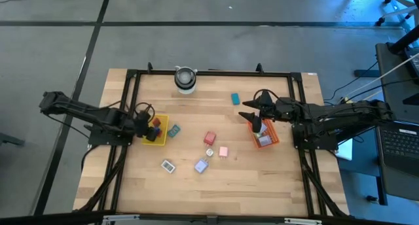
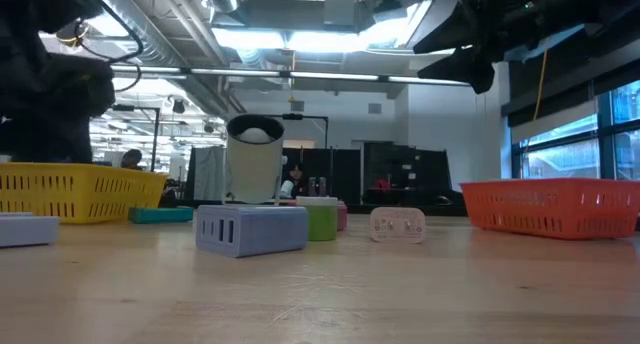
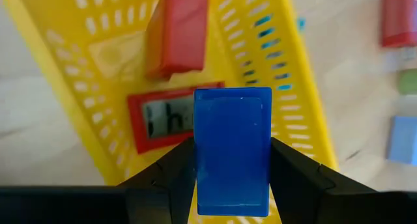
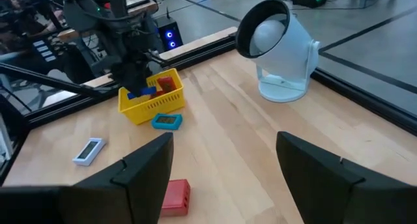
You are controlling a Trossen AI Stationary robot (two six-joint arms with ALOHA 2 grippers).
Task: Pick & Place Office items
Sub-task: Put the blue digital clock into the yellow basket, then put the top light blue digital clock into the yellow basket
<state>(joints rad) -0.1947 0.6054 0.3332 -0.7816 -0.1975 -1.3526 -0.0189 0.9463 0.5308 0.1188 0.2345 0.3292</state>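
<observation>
A blue block [image 3: 232, 149] is clenched in the left gripper [image 3: 232, 178] directly above the yellow tray [image 1: 155, 129], where a red block [image 3: 177, 32] and a red-framed display piece [image 3: 163, 118] are already held. The orange tray [image 1: 265, 134] is seen to hold at least one pale item, and the right gripper [image 4: 225, 162] is held released above the surface near that tray, with nothing in it.

Left on the surface are a teal piece [image 1: 235, 98] up top, another teal piece [image 1: 173, 129] beside the yellow tray, and a red [image 1: 209, 138], a pink [image 1: 223, 152], a lavender [image 1: 201, 165] and a white piece [image 1: 169, 165]. The sorting is judged under halfway done.
</observation>
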